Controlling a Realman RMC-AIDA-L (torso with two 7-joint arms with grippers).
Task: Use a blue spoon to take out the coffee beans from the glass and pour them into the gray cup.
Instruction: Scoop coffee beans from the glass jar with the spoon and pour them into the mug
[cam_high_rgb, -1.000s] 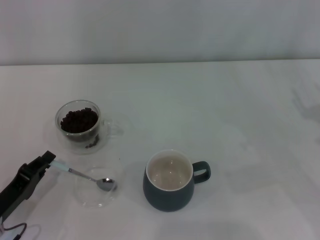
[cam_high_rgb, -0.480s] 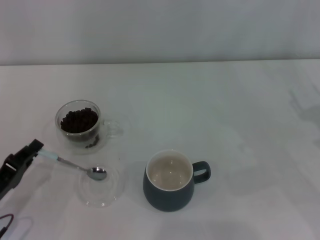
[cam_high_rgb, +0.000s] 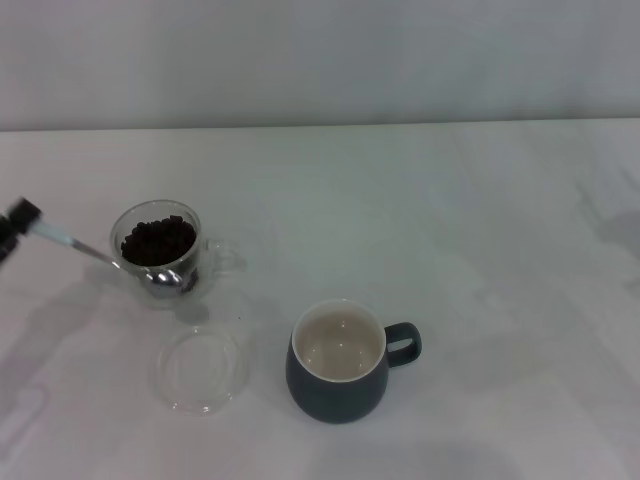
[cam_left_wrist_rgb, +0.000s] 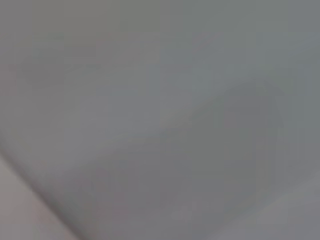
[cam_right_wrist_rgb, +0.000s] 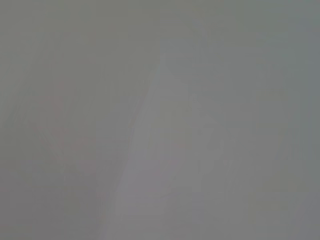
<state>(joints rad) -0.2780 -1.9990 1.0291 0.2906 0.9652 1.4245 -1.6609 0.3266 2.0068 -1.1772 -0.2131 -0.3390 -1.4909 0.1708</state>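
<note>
Left pincer (cam_high_rgb: 14, 226) at the frame's edge grips the pale-blue-handled metal spoon (cam_high_rgb: 100, 256), its bowl against the small clear glass (cam_high_rgb: 160, 252) of dark coffee beans (cam_high_rgb: 158, 240).

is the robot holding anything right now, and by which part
Yes. The left pincer, at the head view's left edge, holds the blue spoon by the end of its pale handle; the metal bowl is at the glass. The right pincer is out of view.

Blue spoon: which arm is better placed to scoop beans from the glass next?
Left. The left gripper holds the blue spoon, its bowl at the near rim of the glass. The right arm is not in view.
</note>
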